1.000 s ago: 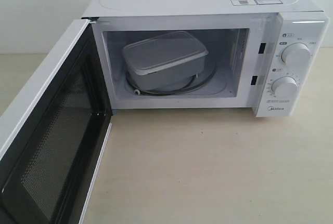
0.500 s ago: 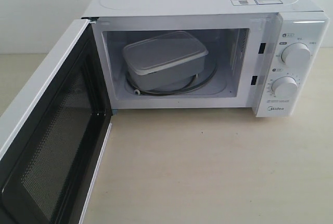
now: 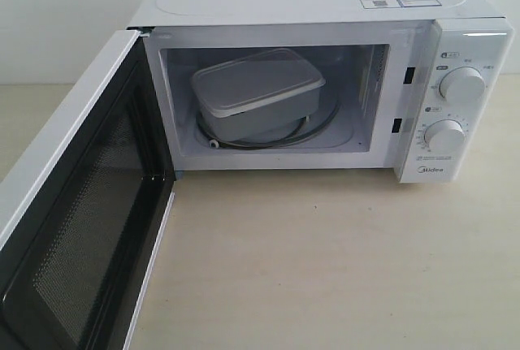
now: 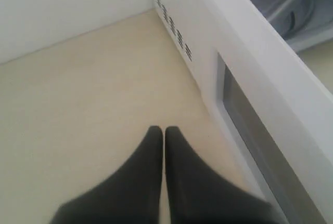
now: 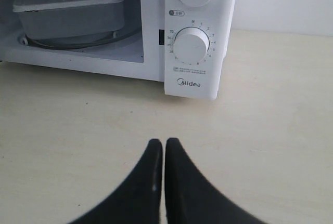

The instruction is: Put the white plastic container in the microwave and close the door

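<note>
The white plastic container [image 3: 258, 90] sits with its lid on inside the microwave [image 3: 325, 9], on the turntable ring; the right wrist view also shows the container [image 5: 67, 8] in the cavity. The door [image 3: 77, 228] hangs wide open to the left, dark mesh window facing inward. My left gripper [image 4: 164, 130] is shut and empty, over the table beside the outer face of the door [image 4: 270, 94]. My right gripper [image 5: 164, 142] is shut and empty, low over the table in front of the microwave's dial panel [image 5: 192, 47]. Neither gripper shows in the exterior view.
The beige tabletop [image 3: 341, 261] stretches in front of the microwave. Two round dials [image 3: 461, 86] sit on the right panel. A white wall [image 4: 67, 11] stands behind the table, past the microwave's vented side [image 4: 174, 31].
</note>
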Tool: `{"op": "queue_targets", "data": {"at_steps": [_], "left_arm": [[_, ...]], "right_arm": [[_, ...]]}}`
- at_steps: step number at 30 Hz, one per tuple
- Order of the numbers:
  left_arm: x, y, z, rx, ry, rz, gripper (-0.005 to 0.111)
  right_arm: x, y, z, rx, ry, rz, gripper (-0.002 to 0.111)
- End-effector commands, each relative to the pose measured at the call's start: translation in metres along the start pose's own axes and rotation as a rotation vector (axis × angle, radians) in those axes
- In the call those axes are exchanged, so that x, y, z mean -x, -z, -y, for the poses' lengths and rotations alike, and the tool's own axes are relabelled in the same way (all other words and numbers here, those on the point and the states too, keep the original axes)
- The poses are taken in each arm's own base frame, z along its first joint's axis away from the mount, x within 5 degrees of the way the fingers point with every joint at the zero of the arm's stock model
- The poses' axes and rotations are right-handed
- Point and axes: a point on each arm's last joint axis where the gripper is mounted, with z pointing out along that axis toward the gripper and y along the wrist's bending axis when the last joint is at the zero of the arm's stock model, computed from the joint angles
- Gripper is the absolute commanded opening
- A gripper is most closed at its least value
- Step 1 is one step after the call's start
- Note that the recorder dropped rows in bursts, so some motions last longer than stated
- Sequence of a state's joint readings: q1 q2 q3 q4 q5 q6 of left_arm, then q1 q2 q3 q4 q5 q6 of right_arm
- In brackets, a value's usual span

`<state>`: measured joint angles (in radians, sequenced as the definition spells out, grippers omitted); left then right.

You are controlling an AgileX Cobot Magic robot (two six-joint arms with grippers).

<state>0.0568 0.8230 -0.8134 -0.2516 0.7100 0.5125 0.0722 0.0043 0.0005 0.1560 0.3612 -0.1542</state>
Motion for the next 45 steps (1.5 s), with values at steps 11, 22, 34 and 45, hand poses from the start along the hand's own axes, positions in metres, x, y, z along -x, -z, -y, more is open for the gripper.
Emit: {"op": "queue_targets", "data": {"at_steps": [11,22,34,45], "left_arm": [[-0.008,-0.019,0.000,-0.150,-0.208,-0.306,0.004],[-0.011,-0.019,0.008,-0.220,-0.395,-0.328,0.004],[-0.018,-0.028,0.027,-0.360,-0.470,-0.257,0.004],[-0.008,-0.035,0.068,-0.614,-0.466,0.106,0.004]], "right_arm": [[0.001,0.000,0.000,-0.005,0.005,0.010,0.001],[0.001,0.000,0.000,-0.005,0.005,0.010,0.001],[0.001,0.000,0.000,-0.005,0.005,0.010,0.001],[0.001,0.000,0.000,-0.005,0.005,0.010,0.001]]}}
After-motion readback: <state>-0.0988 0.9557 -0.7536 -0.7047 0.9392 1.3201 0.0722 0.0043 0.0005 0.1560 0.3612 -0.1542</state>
